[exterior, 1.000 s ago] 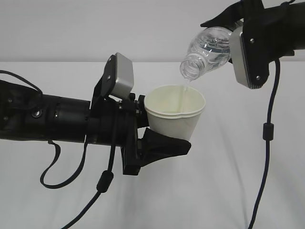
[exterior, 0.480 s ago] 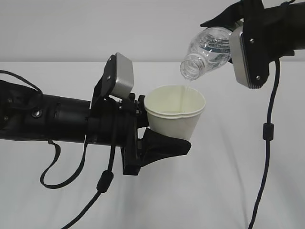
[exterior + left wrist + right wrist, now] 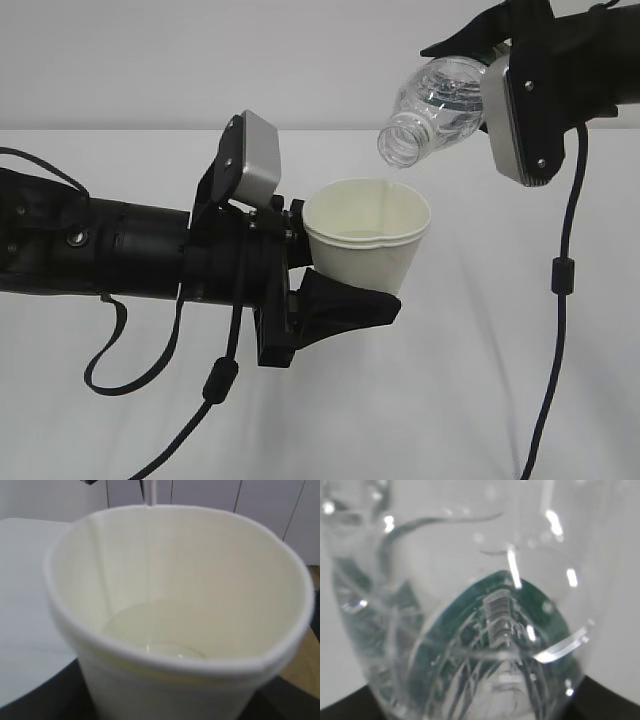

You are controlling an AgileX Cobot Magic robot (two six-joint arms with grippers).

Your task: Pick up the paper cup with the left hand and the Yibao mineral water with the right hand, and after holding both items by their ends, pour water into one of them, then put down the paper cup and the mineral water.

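Two black grippers met near the middle of the exterior view, above a white table [image 3: 450,400]. Reaching in from the left edge, the left hand [image 3: 345,290] pinched the paper cup [image 3: 365,245] low on its wall, its wedge-shaped fingers [image 3: 350,308] pressed against the cup's sides, so that the cup stood upright, clear of the table, at the centre of the frame. From the upper right corner, the right hand [image 3: 470,70] clamped the Yibao mineral water [image 3: 435,105] by its rear part, with the bottle tilted neck-down toward the left and its open mouth hovering just above the cup's rim on the right side, not touching it. A thin clear stream ran from the mouth into the cup. The left wrist view filled almost wholly with the cup [image 3: 175,605], whose cream inside held a shallow pool of clear water at the bottom. The right wrist view looked along the clear ribbed bottle [image 3: 470,630], with the dark green label visible through the plastic. Black cables [image 3: 560,280] hung from both arms down to the lower edge of the frame.
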